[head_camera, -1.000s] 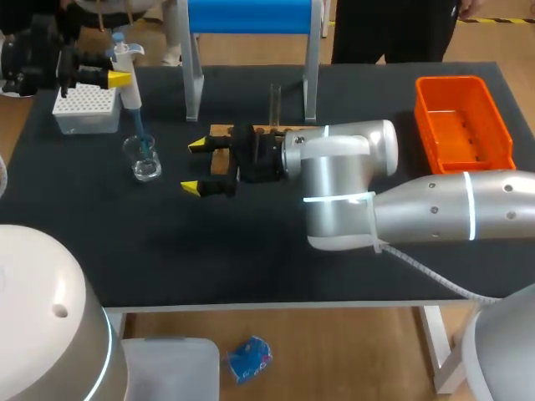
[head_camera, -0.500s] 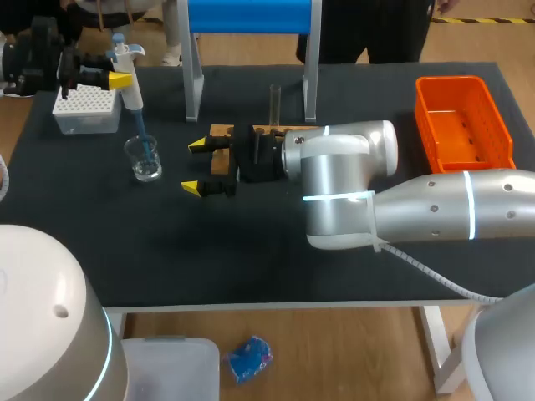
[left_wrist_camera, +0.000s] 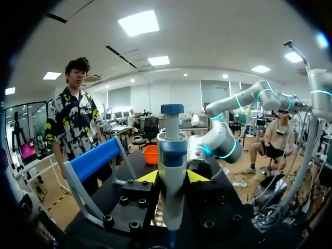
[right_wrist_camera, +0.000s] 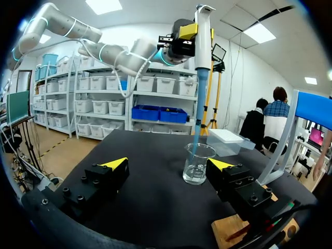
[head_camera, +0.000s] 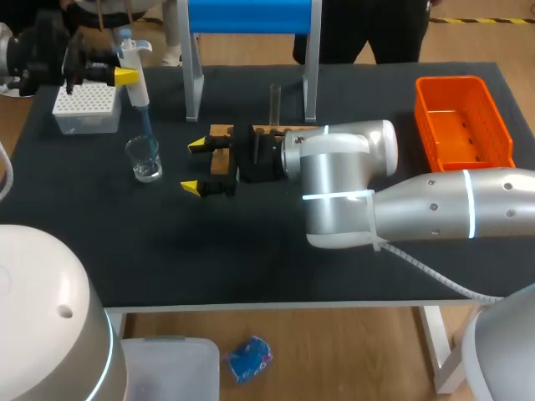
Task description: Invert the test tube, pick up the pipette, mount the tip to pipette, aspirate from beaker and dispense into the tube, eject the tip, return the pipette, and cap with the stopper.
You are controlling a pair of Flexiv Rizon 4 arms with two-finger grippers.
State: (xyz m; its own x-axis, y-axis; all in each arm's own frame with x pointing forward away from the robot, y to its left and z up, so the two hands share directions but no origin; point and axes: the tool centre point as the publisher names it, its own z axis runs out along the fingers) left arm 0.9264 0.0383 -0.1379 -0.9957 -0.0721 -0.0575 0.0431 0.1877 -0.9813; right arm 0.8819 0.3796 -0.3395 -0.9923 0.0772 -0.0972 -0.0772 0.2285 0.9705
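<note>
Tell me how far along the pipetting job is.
Done: test tube stands upright at the rack; tip is mounted on the pipette, held by the left gripper. In hand: tip at the mouth of the beaker, aspirating stage. Left: dispensing, ejecting, returning, capping. Right gripper is open.
</note>
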